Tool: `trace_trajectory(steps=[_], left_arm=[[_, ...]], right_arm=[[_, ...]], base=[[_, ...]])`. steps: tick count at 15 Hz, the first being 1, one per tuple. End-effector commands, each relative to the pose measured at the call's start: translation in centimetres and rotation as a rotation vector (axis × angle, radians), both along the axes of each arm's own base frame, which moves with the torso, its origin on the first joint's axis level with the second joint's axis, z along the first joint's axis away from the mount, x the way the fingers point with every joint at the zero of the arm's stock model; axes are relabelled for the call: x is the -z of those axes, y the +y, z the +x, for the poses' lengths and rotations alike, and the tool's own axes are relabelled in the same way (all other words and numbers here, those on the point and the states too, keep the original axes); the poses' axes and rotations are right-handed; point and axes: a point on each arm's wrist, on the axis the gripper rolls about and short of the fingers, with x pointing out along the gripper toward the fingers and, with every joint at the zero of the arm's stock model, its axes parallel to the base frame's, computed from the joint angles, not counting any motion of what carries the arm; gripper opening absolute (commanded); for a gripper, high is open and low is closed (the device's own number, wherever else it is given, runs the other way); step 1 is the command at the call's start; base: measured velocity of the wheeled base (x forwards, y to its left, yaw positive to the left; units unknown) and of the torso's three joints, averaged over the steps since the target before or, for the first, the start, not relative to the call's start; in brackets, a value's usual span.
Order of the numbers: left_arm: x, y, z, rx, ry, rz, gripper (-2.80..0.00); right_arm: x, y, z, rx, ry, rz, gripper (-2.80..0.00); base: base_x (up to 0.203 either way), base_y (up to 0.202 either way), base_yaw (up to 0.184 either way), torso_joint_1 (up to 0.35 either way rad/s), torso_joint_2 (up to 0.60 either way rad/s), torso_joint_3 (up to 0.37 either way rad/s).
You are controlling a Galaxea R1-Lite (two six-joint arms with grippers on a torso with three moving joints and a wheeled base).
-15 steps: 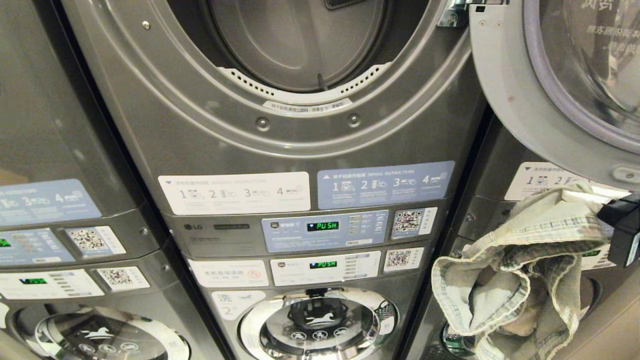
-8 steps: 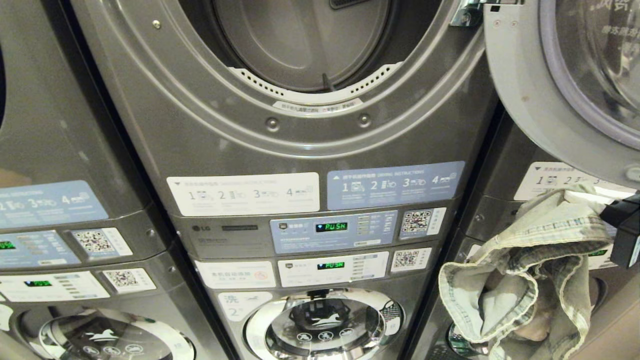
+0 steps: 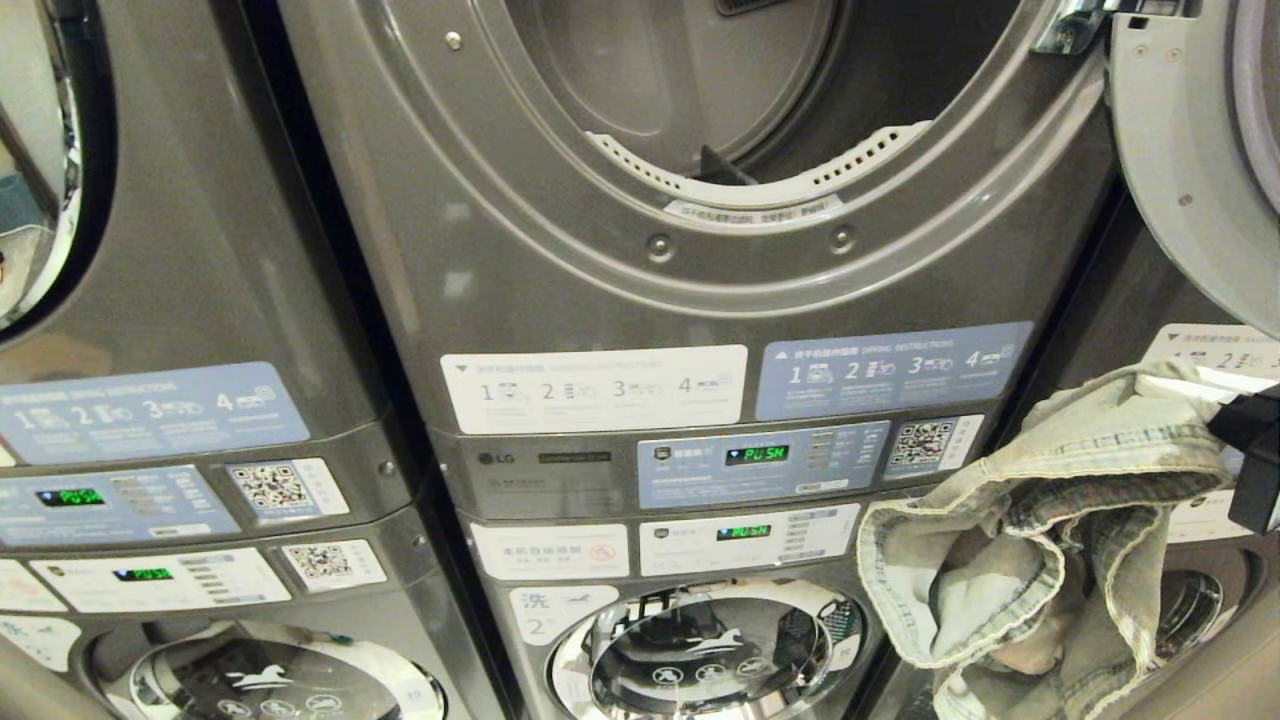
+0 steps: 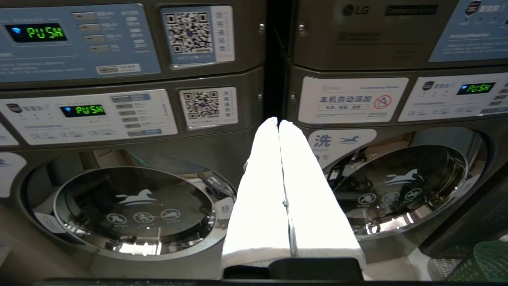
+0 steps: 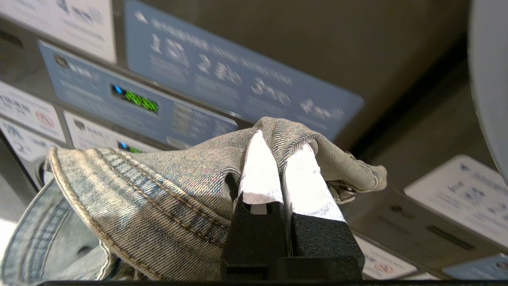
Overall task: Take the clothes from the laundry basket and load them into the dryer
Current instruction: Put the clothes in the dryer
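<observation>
The robot is carrying one garment toward the dryer, so the step in hand reads as transport between pick-up and loading. The right gripper [image 5: 279, 157] is pinching a fold of the denim garment [image 3: 1050, 540], its two fingers pressed together on the cloth; the rest of the cloth is hanging in loose folds below, in front of the control panel [image 3: 760, 465] at the right of the head view. The dryer opening [image 3: 760, 90] is sitting higher and to the left of the garment, with the door [image 3: 1190, 150] swung open on the right. The next move probably calls for lifting the bundle above the lower rim of the opening and pushing it well inside before letting go, since the dangling folds could be catching on the rim. The left gripper [image 4: 279, 131] is idling low in front of the lower machines, fingers pressed together and empty. The laundry basket is not clearly showing; only a green mesh corner [image 4: 486, 262] is appearing in the left wrist view. The right gripper is mostly cut off at the head view's edge, and the top of the drum is out of frame.
</observation>
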Motion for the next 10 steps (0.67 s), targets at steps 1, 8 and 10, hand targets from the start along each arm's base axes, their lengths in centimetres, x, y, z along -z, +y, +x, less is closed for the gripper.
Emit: trace_trajectory(steps=[1, 8, 10], left_arm=[[0.0, 0.0, 0.0, -0.001, 0.001, 0.0, -2.8], [0.1, 0.0, 0.0, -0.001, 0.003, 0.0, -2.8], [0.1, 0.0, 0.0, -0.001, 0.003, 0.0, -2.8]], right_arm=[[-0.5, 0.0, 0.0, 0.0, -0.021, -0.002, -2.8], [-6.7, 0.2, 1.0, -0.028, -0.203, 0.023, -2.8], [-9.2, 0.6, 1.7, -0.054, -0.273, 0.031, -2.8]], base=[[0.0, 0.193, -0.001, -0.002, 0.0, -0.001], [0.0, 0.196, -0.001, 0.004, 0.0, 0.001], [0.0, 0.194, -0.002, 0.002, 0.0, 0.004]])
